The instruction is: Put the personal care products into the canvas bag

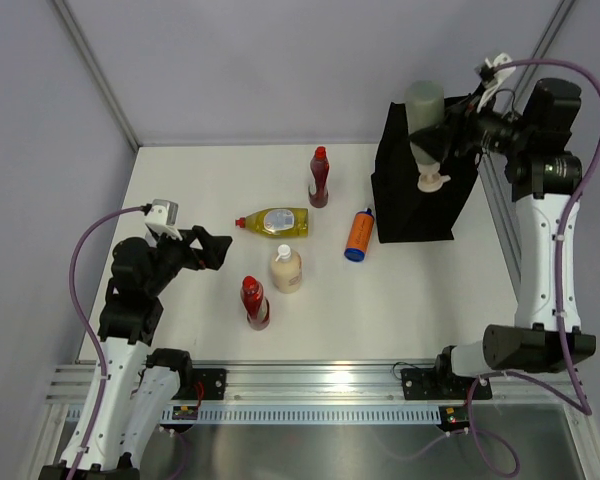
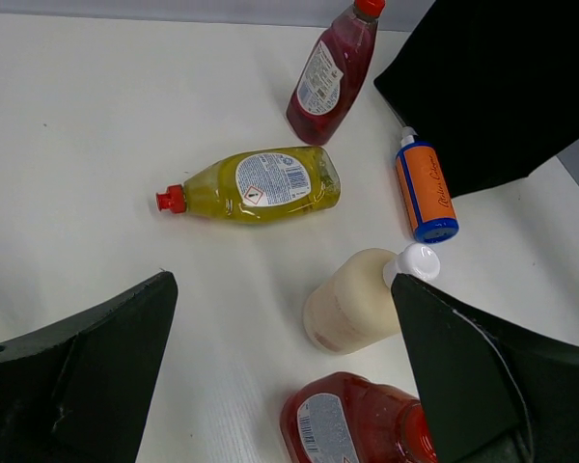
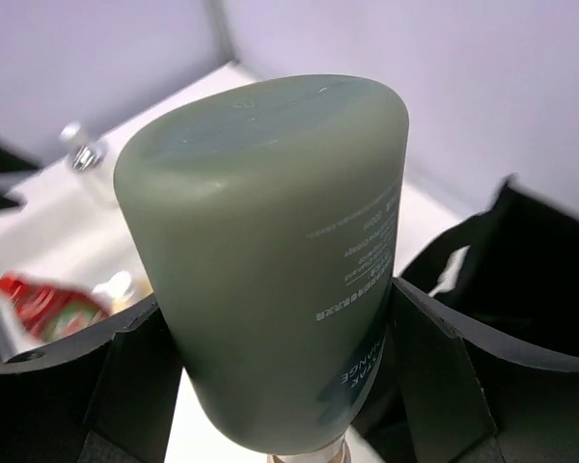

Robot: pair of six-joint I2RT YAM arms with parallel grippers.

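Though inverted in right tool (image 3: 280, 381), grey-green bottle (image 3: 270, 241), white lettering illegible

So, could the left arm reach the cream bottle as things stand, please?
Probably yes: the left gripper is open and empty, and the cream bottle sits just ahead of it with only bare table between.

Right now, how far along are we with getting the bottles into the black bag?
Done: nothing looks bagged yet. In hand: the right gripper holds the grey-green pump bottle upside down above the black fabric tote bag. Left: six bottles outside it, the dark red bottle nearest the bag, the clear yellow bottle with red cap, the orange bottle with blue cap, the cream bottle, the second dark red bottle and the clear bottle with white cap. The left gripper is open, empty.
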